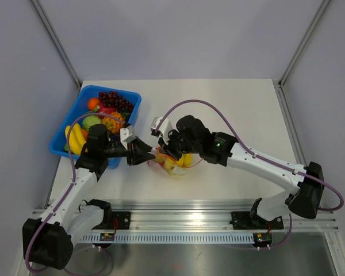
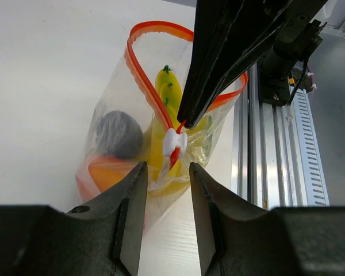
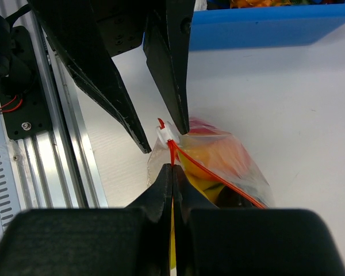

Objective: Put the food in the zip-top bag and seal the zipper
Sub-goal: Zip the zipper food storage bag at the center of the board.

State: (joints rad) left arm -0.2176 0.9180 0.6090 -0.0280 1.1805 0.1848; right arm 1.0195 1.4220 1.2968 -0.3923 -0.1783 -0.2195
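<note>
Left claw: your jaws stand apart and hold nothing; the white slider of the zipper sits just past the fingertips, in line with the gap. From overhead, this claw points right, at the bag's left edge

Right claw: your jaws are pressed flat together on the zipper, pinching the red-orange strip just beside the slider. From overhead it comes in from the right and meets the left claw nearly tip to tip

Bag: clear and crinkled, resting on the surface between your two claws, near the metal rail. Its mouth gapes, with the zipper standing in an open loop whose two sides meet at the slider

Food in the bag: yellow pieces with green tips, an orange piece low down, and a dark round piece touching it from above. All are seen through the plastic

Tray: blue, at the far left of the surface and apart from the bag. It holds dark grapes, bananas and other fruit I cannot tell apart
</note>
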